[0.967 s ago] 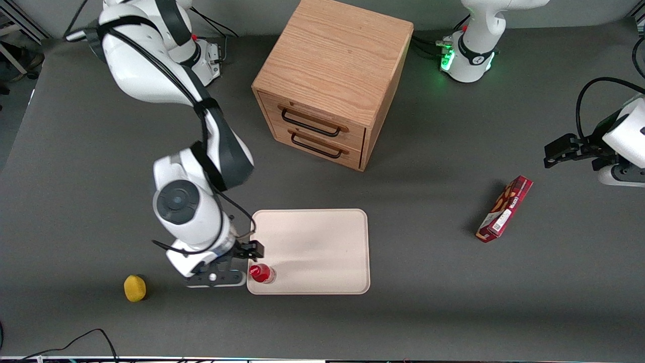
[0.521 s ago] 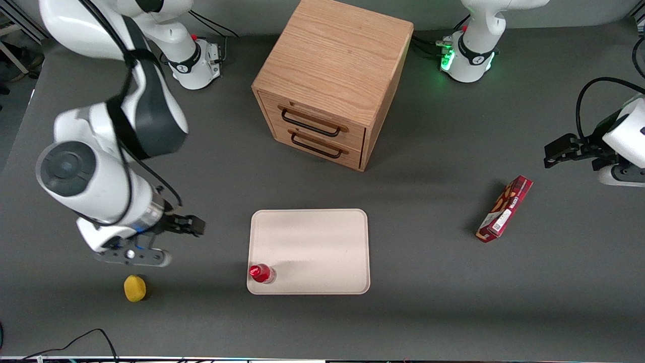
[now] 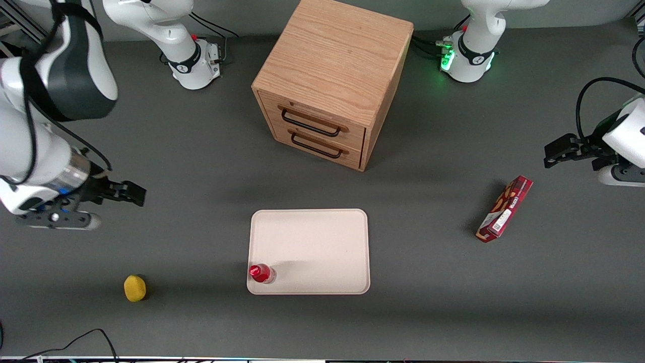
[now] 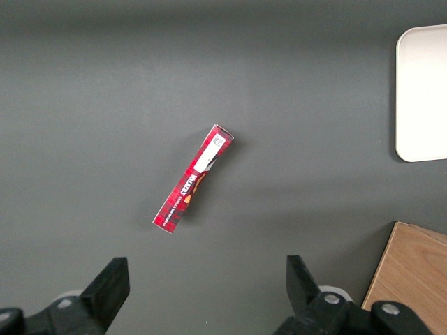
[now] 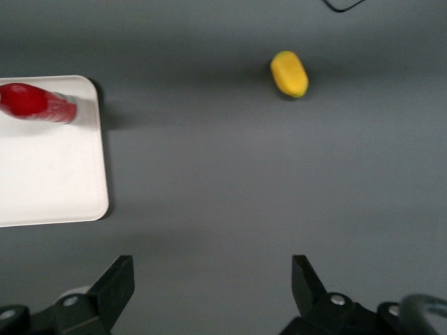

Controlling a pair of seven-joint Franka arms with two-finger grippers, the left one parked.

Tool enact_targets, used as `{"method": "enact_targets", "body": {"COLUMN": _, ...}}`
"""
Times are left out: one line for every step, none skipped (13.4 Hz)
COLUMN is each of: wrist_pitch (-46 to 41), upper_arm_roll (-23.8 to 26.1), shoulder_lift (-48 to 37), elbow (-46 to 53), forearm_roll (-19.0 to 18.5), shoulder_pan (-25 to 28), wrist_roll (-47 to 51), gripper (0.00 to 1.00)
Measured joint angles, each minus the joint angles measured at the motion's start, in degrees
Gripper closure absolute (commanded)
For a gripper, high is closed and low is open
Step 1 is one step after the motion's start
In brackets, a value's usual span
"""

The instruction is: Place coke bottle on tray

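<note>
One small red coke bottle (image 3: 262, 273) stands upright in the cream rectangular tray's (image 3: 322, 242) lower-left corner, so the job looks done, with the end effector (image 3: 132, 192) spread wide, empty, at the frame's left edge.

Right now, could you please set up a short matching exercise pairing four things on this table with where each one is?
Things:
1. small red coke bottle
2. yellow lemon
3. red rectangular snack box
4. right arm's end effector

Places:
A. toward the parked arm's end
B. upright on the cream rectangular tray, at a near corner
C. above bare table, open, holding nothing
D. on the table, toward the working arm's end

Pairs: 1-B, 2-D, 3-A, 4-C
</note>
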Motion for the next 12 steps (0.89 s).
{"method": "enact_targets", "body": {"wrist_pitch": 2.5, "upper_arm_roll": 0.1, "shoulder_lift": -2.5, "elbow": -3.6, "forearm_roll": 0.0, "shoulder_pan": -1.2, "wrist_roll": -1.4, "gripper": 0.00}}
{"method": "enact_targets", "body": {"wrist_pitch": 4.5, "upper_arm_roll": 0.1, "shoulder_lift": -4.6, "elbow": -6.7, "forearm_roll": 0.0, "shoulder_pan": -2.2, "wrist_roll": -2.9, "gripper": 0.00}}
{"method": "enact_targets", "body": {"wrist_pitch": 5.7, "upper_arm_roll": 0.2, "shoulder_lift": -6.1, "elbow": -9.1, "forearm_roll": 0.0, "shoulder_pan": -3.1, "wrist_roll": -4.1, "gripper": 0.00}}
{"method": "enact_targets", "body": {"wrist_pitch": 6.5, "upper_arm_roll": 0.2, "shoulder_lift": -7.1, "elbow": -10.5, "forearm_roll": 0.0, "shoulder_pan": -3.5, "wrist_roll": -4.6, "gripper": 0.00}}
{"method": "enact_targets", "body": {"wrist_pitch": 6.8, "upper_arm_roll": 0.2, "shoulder_lift": -7.6, "elbow": -10.9, "forearm_roll": 0.0, "shoulder_pan": -3.7, "wrist_roll": -4.7, "gripper": 0.00}}
{"method": "enact_targets", "body": {"wrist_pitch": 7.2, "upper_arm_roll": 0.3, "shoulder_lift": -7.8, "elbow": -10.9, "forearm_roll": 0.0, "shoulder_pan": -3.8, "wrist_roll": -4.7, "gripper": 0.00}}
{"method": "enact_targets", "body": {"wrist_pitch": 7.5, "upper_arm_roll": 0.3, "shoulder_lift": -7.9, "elbow": -10.9, "forearm_roll": 0.7, "shoulder_pan": -4.2, "wrist_roll": -4.7, "gripper": 0.00}}
{"method": "enact_targets", "body": {"wrist_pitch": 7.5, "upper_arm_roll": 0.3, "shoulder_lift": -7.9, "elbow": -10.9, "forearm_roll": 2.3, "shoulder_pan": -4.8, "wrist_roll": -4.7, "gripper": 0.00}}
{"method": "enact_targets", "body": {"wrist_pitch": 7.5, "upper_arm_roll": 0.3, "shoulder_lift": -7.9, "elbow": -10.9, "forearm_roll": 3.9, "shoulder_pan": -5.5, "wrist_roll": -4.7, "gripper": 0.00}}
{"method": "enact_targets", "body": {"wrist_pitch": 7.5, "upper_arm_roll": 0.3, "shoulder_lift": -7.9, "elbow": -10.8, "forearm_roll": 4.6, "shoulder_pan": -6.1, "wrist_roll": -4.8, "gripper": 0.00}}
{"method": "enact_targets", "body": {"wrist_pitch": 7.5, "upper_arm_roll": 0.3, "shoulder_lift": -7.9, "elbow": -10.7, "forearm_roll": 4.9, "shoulder_pan": -6.4, "wrist_roll": -5.0, "gripper": 0.00}}
{"method": "enact_targets", "body": {"wrist_pitch": 7.5, "upper_arm_roll": 0.3, "shoulder_lift": -7.9, "elbow": -10.3, "forearm_roll": 5.0, "shoulder_pan": -6.5, "wrist_roll": -5.3, "gripper": 0.00}}
